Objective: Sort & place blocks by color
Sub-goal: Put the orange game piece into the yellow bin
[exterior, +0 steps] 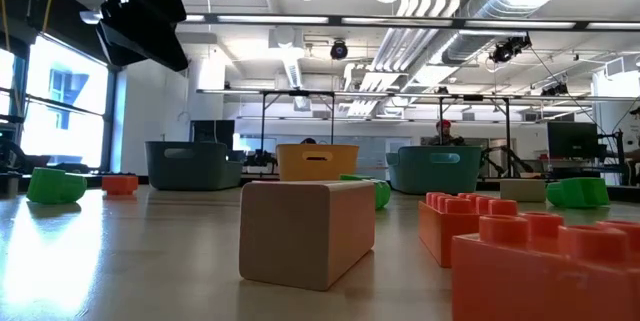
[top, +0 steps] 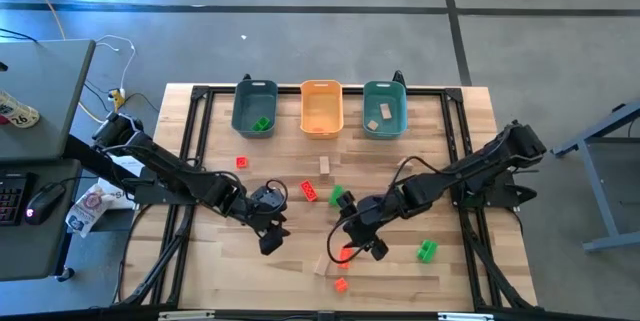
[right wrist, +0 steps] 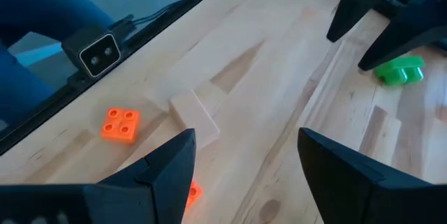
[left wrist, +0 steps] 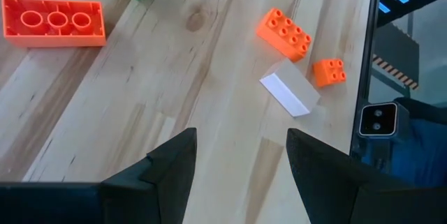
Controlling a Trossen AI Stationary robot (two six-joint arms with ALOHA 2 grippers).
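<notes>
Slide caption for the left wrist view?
Open left tool above bare tabletop, with red-orange blocks and a tan block ahead.

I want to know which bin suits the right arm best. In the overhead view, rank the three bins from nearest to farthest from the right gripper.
Seen from above, starting from the right gripper, open and raised over the table's front middle:
1. Right teal bin, at the back right, holding tan blocks.
2. Orange bin, back centre.
3. Left teal bin, back left, holding a green block.
</notes>
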